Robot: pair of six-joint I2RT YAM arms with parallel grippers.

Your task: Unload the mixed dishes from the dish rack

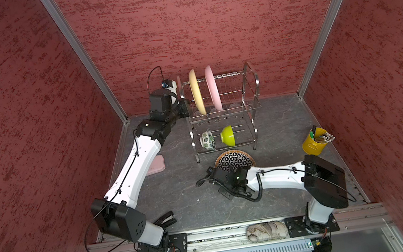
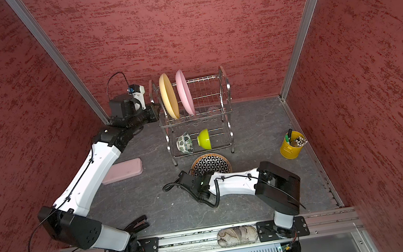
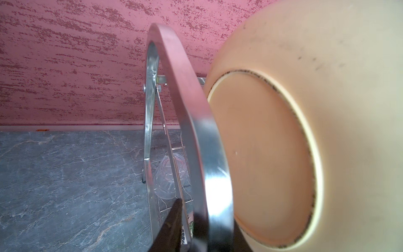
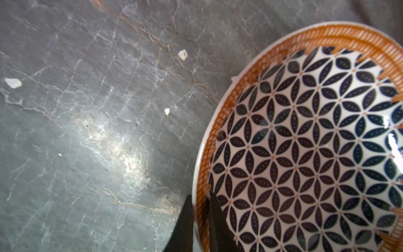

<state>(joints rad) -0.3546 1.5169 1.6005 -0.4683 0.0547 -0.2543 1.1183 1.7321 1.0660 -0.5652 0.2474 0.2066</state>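
The dish rack stands at the back of the table. On its upper tier a tan-yellow plate and a pink plate stand on edge, with a clear tumbler behind them. The lower tier holds a green-leaf bowl and a lime-green bowl, both on their sides. My left gripper is part open around the rack's left arched handle, next to the tan plate's underside. The white black-patterned plate lies flat on the table before the rack. My right gripper is shut on its orange rim.
A yellow metal bucket of utensils stands at the right edge. Under the left arm lies a flat pink box. A black stapler sits near the left arm's base, a patterned pouch on the front rail. Red walls enclose three sides.
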